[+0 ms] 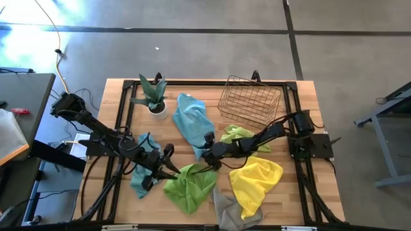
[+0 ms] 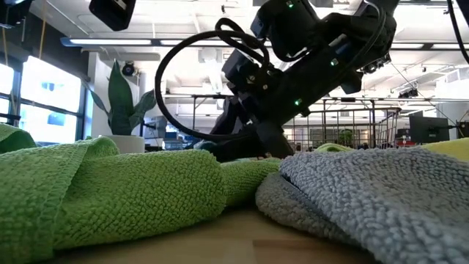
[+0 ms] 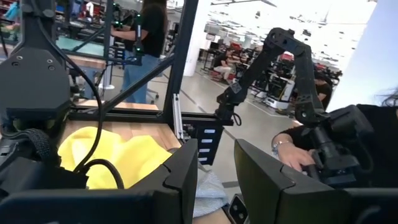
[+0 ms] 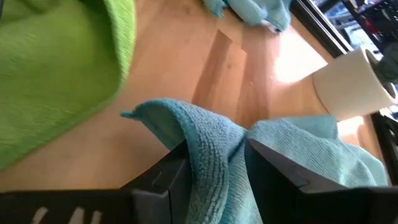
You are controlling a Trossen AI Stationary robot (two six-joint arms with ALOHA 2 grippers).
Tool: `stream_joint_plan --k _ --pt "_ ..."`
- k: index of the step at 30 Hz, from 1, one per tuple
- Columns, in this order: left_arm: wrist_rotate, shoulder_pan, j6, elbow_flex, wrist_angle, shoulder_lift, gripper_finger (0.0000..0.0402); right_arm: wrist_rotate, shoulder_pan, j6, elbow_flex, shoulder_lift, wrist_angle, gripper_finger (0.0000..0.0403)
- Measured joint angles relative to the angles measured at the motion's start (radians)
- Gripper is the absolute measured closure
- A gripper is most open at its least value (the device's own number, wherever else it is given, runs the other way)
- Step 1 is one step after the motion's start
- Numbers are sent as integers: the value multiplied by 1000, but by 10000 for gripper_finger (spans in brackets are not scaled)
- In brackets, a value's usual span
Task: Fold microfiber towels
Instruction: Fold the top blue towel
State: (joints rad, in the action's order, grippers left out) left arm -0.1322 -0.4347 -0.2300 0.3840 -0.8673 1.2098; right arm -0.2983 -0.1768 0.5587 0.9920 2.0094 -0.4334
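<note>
grey towel (image 1: 226, 206): nearest the table's front edge, touching the green towel beside it.
green towel (image 1: 191, 185): the landmark, front centre, crumpled; a second green one (image 1: 239, 136) lies beyond it, toward the basket.
left gripper (image 1: 172, 171): at the green towel's left edge; fingers parted, nothing seen between them.
right gripper (image 1: 207, 154): just behind the green towel, fingers closing on a fold of the teal towel (image 4: 214, 149).
key relation: the teal towel's long axis runs from the right fingers away toward the plant (image 1: 153, 95); right arm nearer.
count: two teal (image 1: 142, 168), two green, one yellow (image 1: 255, 181), one grey.
basket (image 1: 249, 100): farthest back.
</note>
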Motion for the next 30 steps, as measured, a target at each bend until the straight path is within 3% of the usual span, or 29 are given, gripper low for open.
stream_joint_plan --k 3,8,13,17,22,26,30 --pt "-14 0 -2 0 0 0 307 -7 0 0 0 0 0 299" --pt "-45 0 -2 0 1 0 307 -7 0 0 0 0 0 391" --pt "-74 0 47 0 18 0 307 -75 0 -77 17 -2 10 382" --pt "-101 0 149 0 37 0 307 -98 0 -119 60 -53 127 399" --pt "-265 0 303 0 40 0 307 -121 22 -304 143 -172 387 401" --pt "-501 2 431 0 40 0 307 -113 55 -480 191 -255 565 401" --pt "-676 34 521 -1 41 15 307 -114 89 -535 227 -325 629 402"
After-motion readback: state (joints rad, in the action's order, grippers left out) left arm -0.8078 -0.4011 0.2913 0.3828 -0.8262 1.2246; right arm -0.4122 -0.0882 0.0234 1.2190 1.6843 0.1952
